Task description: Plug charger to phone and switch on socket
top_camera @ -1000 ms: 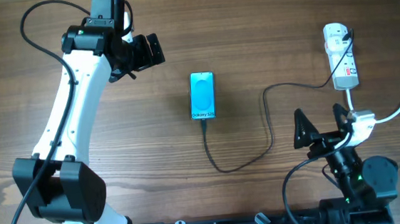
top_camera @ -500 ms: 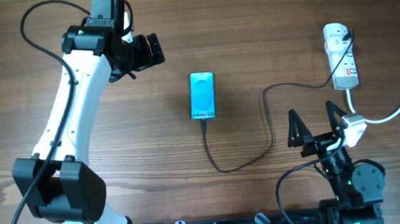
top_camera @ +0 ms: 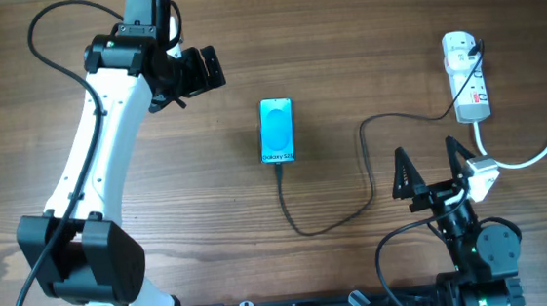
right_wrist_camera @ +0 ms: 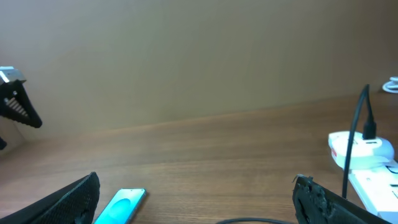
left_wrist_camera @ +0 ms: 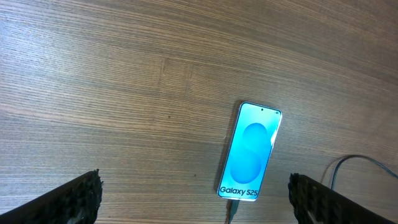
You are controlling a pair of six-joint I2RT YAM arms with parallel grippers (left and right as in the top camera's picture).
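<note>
- Spanning every view, the wooden table (top_camera: 362,29) carries all the task's things, taking the overhead view as the clock face.
- The left arm (top_camera: 96,138) reaches up the table's 9 o'clock side. The left gripper (top_camera: 214,68) hangs at about 10 o'clock from the phone (top_camera: 277,130), well apart from it, fingers spread and empty.
- The right gripper (top_camera: 428,165) sits low at about 4 o'clock from the phone. Its fingers are splayed wide, grasping nothing and pointing toward 12 o'clock.
- The socket (top_camera: 466,79) lies at about 1 o'clock from the right gripper, near the table's 3 o'clock edge. Its thick white cord (top_camera: 546,141) sweeps round at 3 o'clock. Whether its switch is on is too small to tell.
- The phone lies flat near the table's centre, screen lit, "Galaxy S25" end toward 6 o'clock.
- The charger (top_camera: 366,165) runs from the socket, loops down toward 6 o'clock, and rises to the phone's lower edge.
- The connector tip (left_wrist_camera: 231,210) meets that edge; full seating cannot be confirmed.
- Judgement: plugging in looks done, leaving the switch. The right gripper, being nearer, would need to travel toward 1 o'clock and press the rocker without snagging the charger.
</note>
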